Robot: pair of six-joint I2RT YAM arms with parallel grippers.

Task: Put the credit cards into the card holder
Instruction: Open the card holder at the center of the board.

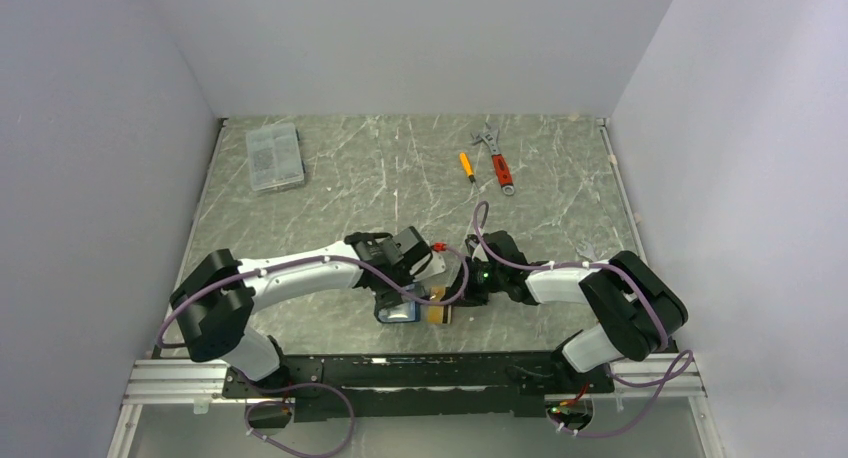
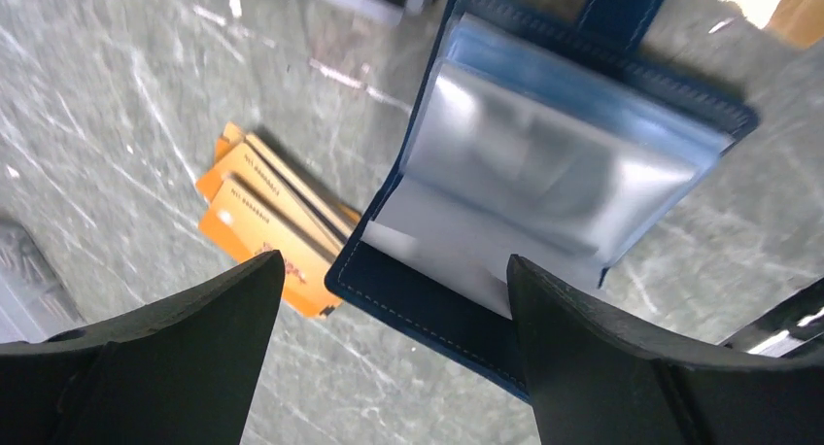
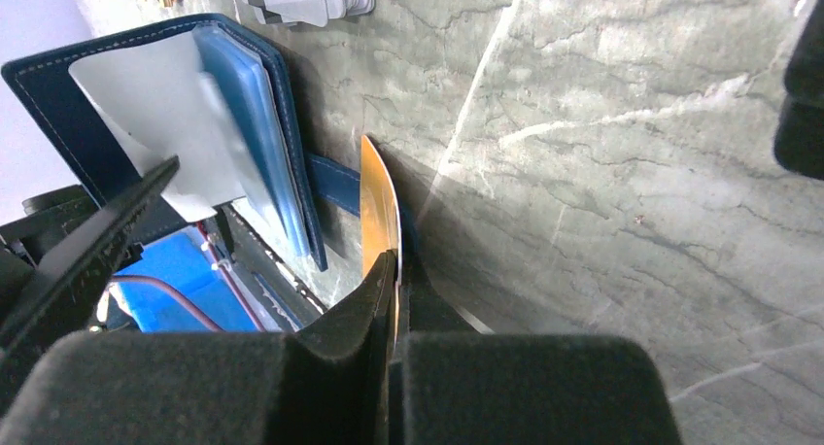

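While the right claw (image 3: 396, 262) is pinching one orange card (image 3: 377, 197) on edge, fingers clamped together on it, the left claw (image 2: 394, 270) is hovering with fingers spread apart over the card holder (image 2: 583, 163). The holder is lying open on the desk (image 1: 400, 178), just beside the other orange cards (image 2: 257, 222). Doing this well probably means lining the card up with a sleeve mouth while the left claw is steadying the holder. Farther back, a clear box (image 1: 274, 156), a screwdriver (image 1: 466, 166) and a wrench (image 1: 497, 158) are lying on grey marbling; pale walls (image 1: 400, 38) are enclosing everything.

Plastic box (image 1: 274, 156), wrench (image 1: 497, 158), screwdriver (image 1: 467, 166)
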